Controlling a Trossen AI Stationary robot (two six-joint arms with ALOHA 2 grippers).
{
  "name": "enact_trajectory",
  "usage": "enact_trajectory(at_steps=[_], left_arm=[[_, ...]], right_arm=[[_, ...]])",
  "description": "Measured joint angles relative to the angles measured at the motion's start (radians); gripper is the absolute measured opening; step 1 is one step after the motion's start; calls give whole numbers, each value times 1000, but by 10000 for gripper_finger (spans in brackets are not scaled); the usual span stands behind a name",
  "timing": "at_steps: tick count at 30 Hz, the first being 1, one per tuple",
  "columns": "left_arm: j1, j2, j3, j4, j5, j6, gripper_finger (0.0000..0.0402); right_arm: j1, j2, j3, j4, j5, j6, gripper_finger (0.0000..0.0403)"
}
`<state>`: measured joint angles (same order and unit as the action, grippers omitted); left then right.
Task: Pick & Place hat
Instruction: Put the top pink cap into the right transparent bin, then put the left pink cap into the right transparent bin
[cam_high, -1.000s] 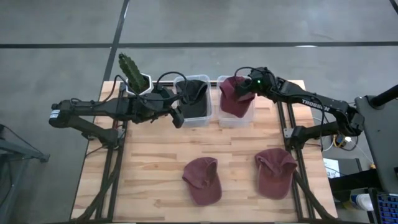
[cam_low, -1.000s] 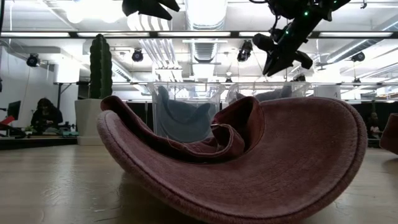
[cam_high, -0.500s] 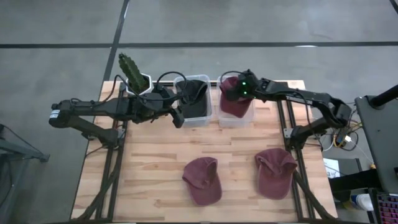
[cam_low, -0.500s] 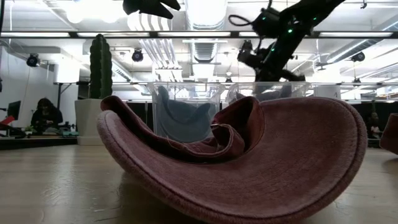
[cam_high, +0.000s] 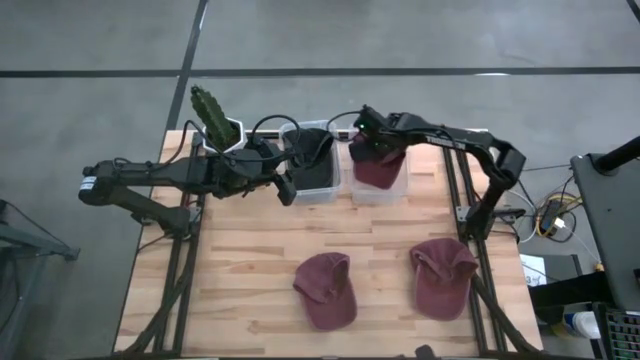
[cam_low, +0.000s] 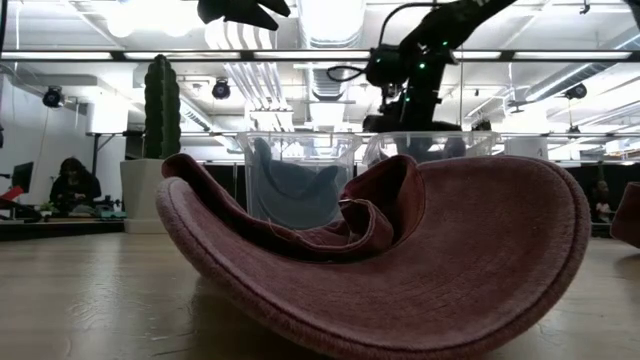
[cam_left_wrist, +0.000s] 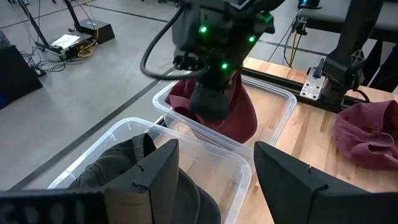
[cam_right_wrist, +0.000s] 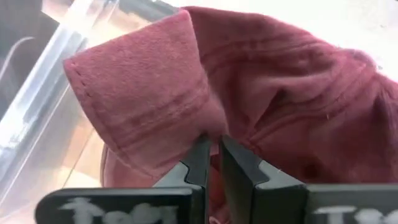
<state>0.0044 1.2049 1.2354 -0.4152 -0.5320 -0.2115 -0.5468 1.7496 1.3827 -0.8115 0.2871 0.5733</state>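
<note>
Right pincer (cam_right_wrist: 213, 163) clamped on maroon hat (cam_high: 380, 165) inside clear bin (cam_high: 400, 186) at desk's (cam_high: 250, 270) far edge; left pincer (cam_high: 287, 189) open beside neighbouring bin (cam_high: 320, 192).

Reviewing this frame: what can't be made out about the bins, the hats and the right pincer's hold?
- Right pincer, right wrist view: fingers together on the red hat; folds hide how much cloth is caught.
- Right bin, high view: arm and hat cover its floor.
- Left bin, left wrist view: dark hat partly behind left pincer fingers.
</note>
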Motion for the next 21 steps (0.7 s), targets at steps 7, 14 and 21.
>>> enact_trajectory(at_steps=[7, 14, 21], left_arm=[[0, 0, 0, 0, 0, -1, 202], [0, 0, 0, 4, 0, 0, 202], [-1, 0, 0, 5, 0, -4, 202]], right_arm=[[1, 40, 19, -56, -17, -9, 31], [1, 39, 8, -100, -27, -6, 31], [2, -2, 31, -97, -26, -38, 31]])
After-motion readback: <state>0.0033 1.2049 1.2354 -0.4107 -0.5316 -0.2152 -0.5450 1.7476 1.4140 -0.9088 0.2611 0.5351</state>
